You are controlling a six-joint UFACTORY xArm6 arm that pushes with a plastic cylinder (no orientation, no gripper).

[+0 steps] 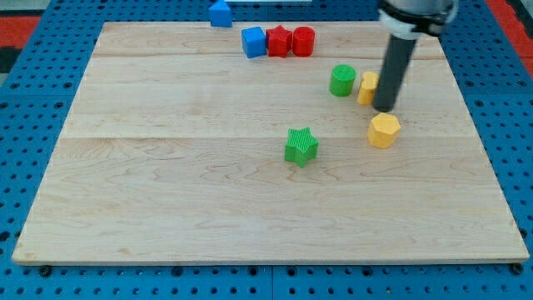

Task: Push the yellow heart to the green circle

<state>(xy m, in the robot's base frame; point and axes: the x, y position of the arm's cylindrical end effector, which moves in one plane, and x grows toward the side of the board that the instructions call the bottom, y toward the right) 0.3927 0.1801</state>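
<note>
The green circle (342, 80) stands on the wooden board at the view's upper right. The yellow heart (366, 87) sits just to its right, a narrow gap away, and is partly hidden by my rod. My tip (384, 108) is moving fast near the heart's right side, slightly below it. A yellow hexagon (384, 131) lies just below my tip.
A green star (301, 147) lies near the board's middle. A blue cube (253, 42), a red star (278, 41) and a red cylinder (303, 41) stand in a row at the top. A blue block (221, 13) sits on the top edge of the board (166, 192).
</note>
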